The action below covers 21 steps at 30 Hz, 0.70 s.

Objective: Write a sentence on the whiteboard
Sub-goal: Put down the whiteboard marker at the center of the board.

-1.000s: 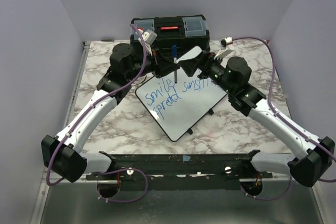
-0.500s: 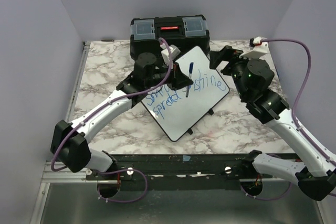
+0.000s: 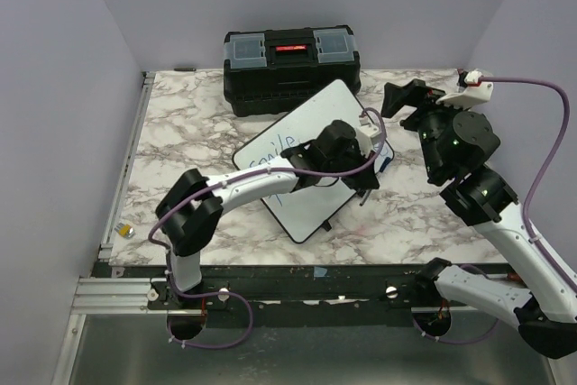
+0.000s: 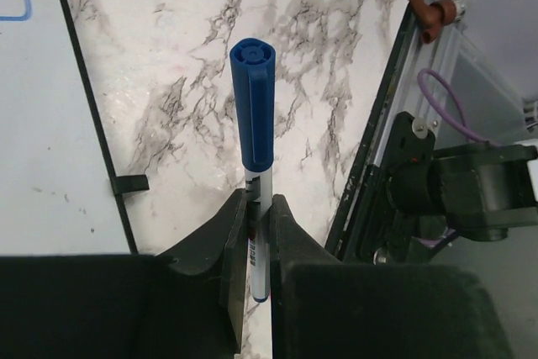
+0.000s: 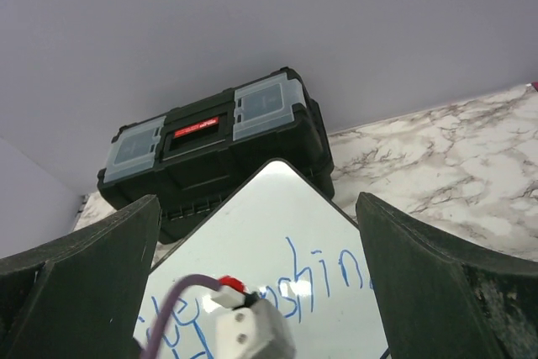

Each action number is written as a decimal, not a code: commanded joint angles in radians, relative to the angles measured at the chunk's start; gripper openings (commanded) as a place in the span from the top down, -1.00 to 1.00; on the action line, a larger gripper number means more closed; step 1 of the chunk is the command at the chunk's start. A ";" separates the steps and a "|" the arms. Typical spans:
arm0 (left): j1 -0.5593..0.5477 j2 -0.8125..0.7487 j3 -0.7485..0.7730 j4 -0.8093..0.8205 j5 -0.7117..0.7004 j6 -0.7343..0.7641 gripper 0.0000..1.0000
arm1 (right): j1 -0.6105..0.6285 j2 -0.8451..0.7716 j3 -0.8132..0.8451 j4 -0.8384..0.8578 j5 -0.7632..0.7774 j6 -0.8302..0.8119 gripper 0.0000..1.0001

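The whiteboard [image 3: 302, 209] lies turned like a diamond on the marble table, in front of the black toolbox [image 3: 290, 56]. Blue words of the sentence [image 3: 273, 154] show on it, partly hidden under my left arm. In the right wrist view the board [image 5: 277, 208] shows the letters "shin" [image 5: 324, 275]. My left gripper [image 3: 379, 158] is at the board's right corner. In its wrist view the gripper [image 4: 258, 201] is shut on a white marker with its blue cap [image 4: 252, 107] on, over marble beside the board's black rim [image 4: 92, 124]. My right gripper [image 3: 406, 96] is raised, open and empty [image 5: 256, 208].
The toolbox [image 5: 210, 140] stands at the back against the wall. A small yellow-and-white object [image 3: 126, 231] lies at the table's left edge. A black rail [image 4: 370, 174] runs along the table's near edge. My left wrist camera and purple cable [image 5: 244, 325] sit below my right gripper.
My left arm has swept right and nearer across the board with the marker, from the board's top to its right corner. My right gripper has drawn back right, away from the board.
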<state>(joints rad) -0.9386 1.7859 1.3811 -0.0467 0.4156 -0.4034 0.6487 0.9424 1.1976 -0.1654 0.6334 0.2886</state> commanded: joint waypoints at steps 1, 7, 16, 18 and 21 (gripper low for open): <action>-0.047 0.105 0.099 -0.056 -0.089 0.044 1.00 | 0.006 -0.025 0.011 0.014 0.055 -0.023 -1.00; -0.084 0.264 0.210 -0.147 -0.160 0.074 1.00 | 0.006 -0.040 -0.006 0.016 0.060 -0.022 -1.00; -0.100 0.335 0.249 -0.163 -0.191 0.089 0.67 | 0.006 -0.034 -0.010 0.017 0.046 -0.017 -1.00; -0.100 0.343 0.248 -0.159 -0.193 0.090 0.53 | 0.006 -0.034 -0.012 0.015 0.043 -0.014 -1.00; -0.100 0.349 0.244 -0.148 -0.173 0.092 0.38 | 0.006 -0.035 -0.016 0.016 0.039 -0.010 -1.00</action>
<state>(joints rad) -1.0309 2.1155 1.5970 -0.2092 0.2504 -0.3286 0.6491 0.9104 1.1919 -0.1589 0.6613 0.2787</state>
